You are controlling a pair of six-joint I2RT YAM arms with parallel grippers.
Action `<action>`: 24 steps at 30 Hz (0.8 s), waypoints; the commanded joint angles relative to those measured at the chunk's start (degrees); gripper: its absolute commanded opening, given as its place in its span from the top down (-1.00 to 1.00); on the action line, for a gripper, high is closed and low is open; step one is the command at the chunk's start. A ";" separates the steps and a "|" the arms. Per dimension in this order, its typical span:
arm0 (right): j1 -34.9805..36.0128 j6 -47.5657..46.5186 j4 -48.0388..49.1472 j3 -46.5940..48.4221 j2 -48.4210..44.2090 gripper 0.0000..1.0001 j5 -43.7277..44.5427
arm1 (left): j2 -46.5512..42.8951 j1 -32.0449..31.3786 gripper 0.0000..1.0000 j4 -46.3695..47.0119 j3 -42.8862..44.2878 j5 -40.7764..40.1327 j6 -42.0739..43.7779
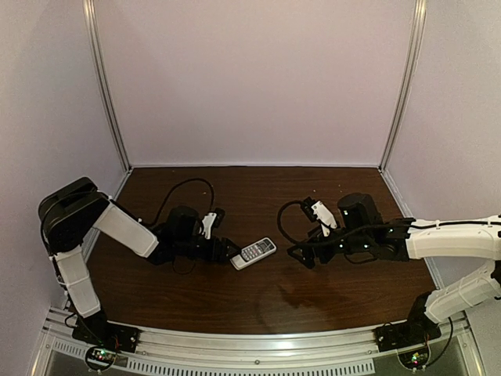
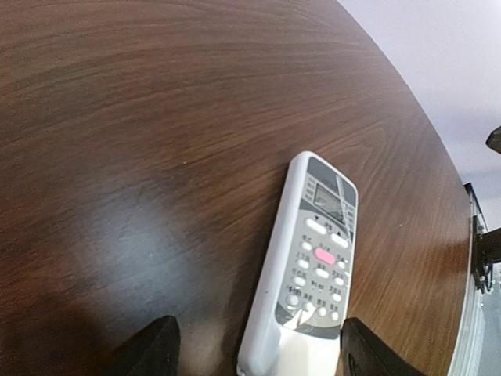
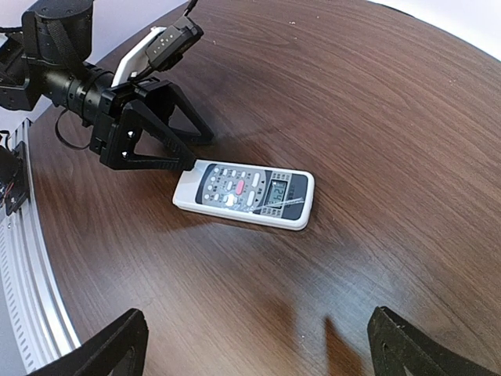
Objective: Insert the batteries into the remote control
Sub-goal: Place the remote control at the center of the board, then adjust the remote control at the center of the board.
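Observation:
The remote control (image 1: pixel 254 253) lies flat on the dark wooden table with its buttons and small screen (image 3: pixel 275 190) facing up. My left gripper (image 1: pixel 225 249) is open, low over the table, with one finger on each side of the remote control's (image 2: pixel 309 266) near end. The left finger (image 2: pixel 156 348) stands well clear of it and the right finger (image 2: pixel 368 356) sits close to its edge. My right gripper (image 3: pixel 258 348) hovers open to the right of the remote control (image 3: pixel 244 194), with bare table between them. The batteries are out of view.
Pale walls with metal corner posts (image 1: pixel 106 86) close in the table on three sides. An aluminium rail (image 1: pixel 258 352) runs along the near edge by the arm bases. Black cables (image 1: pixel 184 188) loop over both wrists.

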 commanded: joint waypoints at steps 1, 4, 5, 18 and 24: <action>-0.70 -0.75 0.53 0.57 0.11 -0.99 0.56 | -2.73 0.43 -0.46 -11.93 -0.60 -8.37 3.08; -1.89 -0.07 0.74 1.06 1.90 -0.99 1.45 | -6.35 0.44 -0.41 -11.58 -2.49 -8.21 2.29; -2.53 0.18 1.60 1.64 3.08 -0.99 1.46 | -7.42 0.45 -0.35 -10.94 -3.44 -7.51 1.59; -7.08 2.35 8.44 11.40 22.51 -0.50 -6.09 | -15.84 -3.35 0.13 -5.75 -12.58 -6.00 -8.33; -7.17 2.37 9.36 14.83 29.45 -0.32 -8.98 | -12.80 -4.73 0.18 -2.97 -11.65 -6.87 -10.69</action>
